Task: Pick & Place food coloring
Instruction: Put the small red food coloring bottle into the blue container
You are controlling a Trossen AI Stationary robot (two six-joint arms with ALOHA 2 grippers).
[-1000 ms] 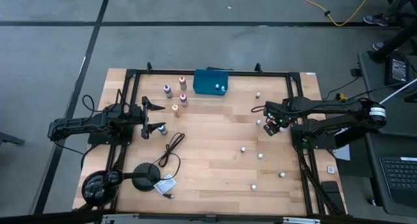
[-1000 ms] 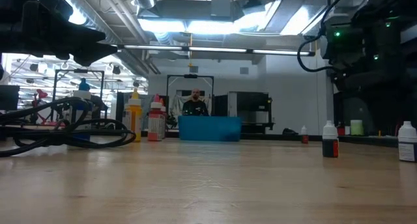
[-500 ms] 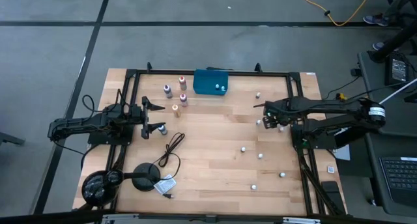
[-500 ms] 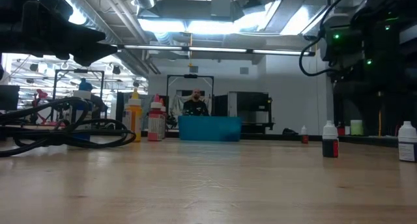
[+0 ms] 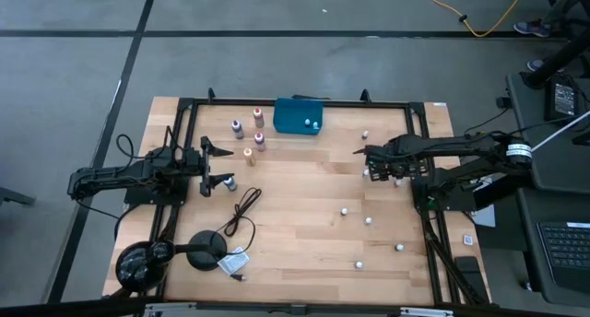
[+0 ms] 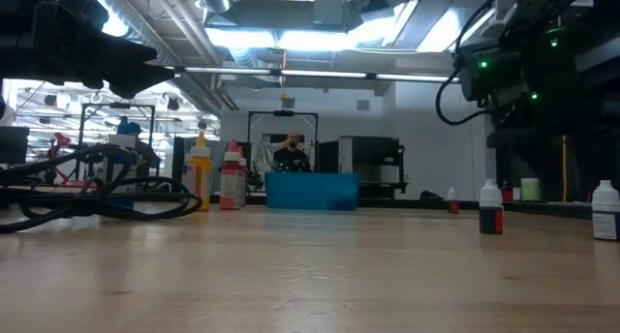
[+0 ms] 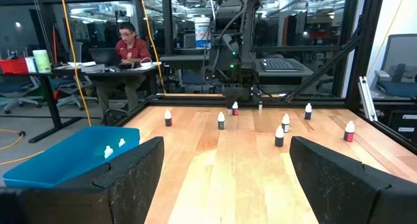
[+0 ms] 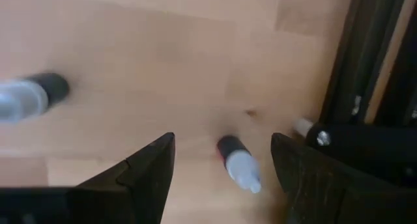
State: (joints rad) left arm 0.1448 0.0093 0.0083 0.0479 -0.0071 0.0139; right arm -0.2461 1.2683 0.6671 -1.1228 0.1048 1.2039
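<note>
Right pincer [image 5: 371, 160]: you have it over the right side of the tabletop [image 5: 295, 225], at about 3 o'clock, fingers part open and holding nothing.
Nearest bottle [image 8: 238, 162]: in the right wrist view it sits on the bare wood in the gap between your two fingers, dark body and pale cap.
Long axis: it runs aslant across that gap, cap end towards you; whether the bottle stands or lies you cannot tell.
What the move turns on: the bottle is straight ahead of the right pincer, so the approach is a drop, not a sideways reach.
Other bottles: scattered at 4 to 5 o'clock, with a cluster near 11 o'clock.
Tray [image 5: 299, 116]: blue, at 12 o'clock, two small bottles inside.
Left pincer [image 5: 215, 165]: parked at 9 o'clock, fingers wide, empty; the right arm is far nearer.
</note>
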